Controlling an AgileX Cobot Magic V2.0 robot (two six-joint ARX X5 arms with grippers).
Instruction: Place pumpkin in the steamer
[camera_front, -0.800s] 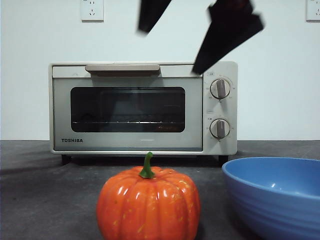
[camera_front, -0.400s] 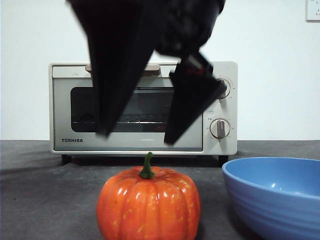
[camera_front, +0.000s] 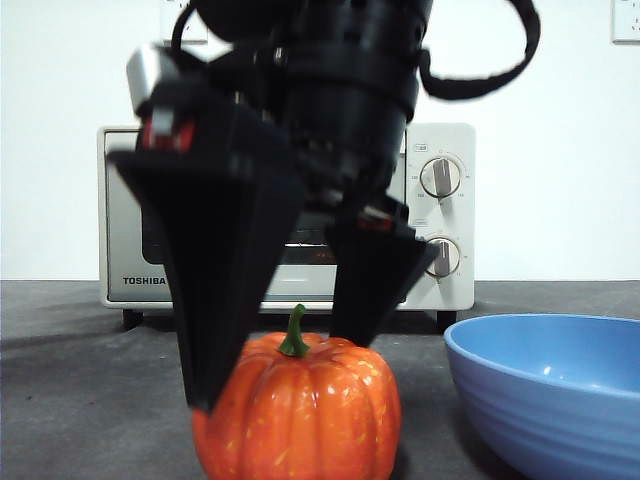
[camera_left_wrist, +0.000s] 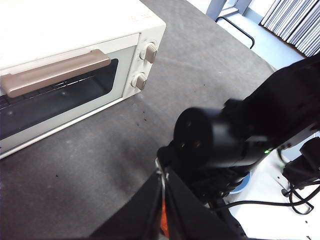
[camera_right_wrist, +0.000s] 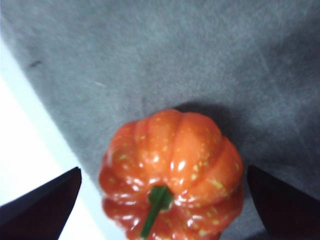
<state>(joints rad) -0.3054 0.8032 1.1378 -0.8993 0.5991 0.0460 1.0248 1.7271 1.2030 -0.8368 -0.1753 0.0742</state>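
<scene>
within the last second my right gripper (camera_front: 275, 375) has dropped from above the steamer (camera_front: 286, 215) to straddle the pumpkin (camera_front: 297, 410), jaws spread wide at its nine and three o'clock, not yet touching. closing comes next. the steamer door looks shut.

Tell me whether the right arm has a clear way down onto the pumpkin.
Probably yes. The right tool hangs open straight above the pumpkin, one jaw on each side, with nothing between them. The blue bowl sits off to the side, apart.
</scene>
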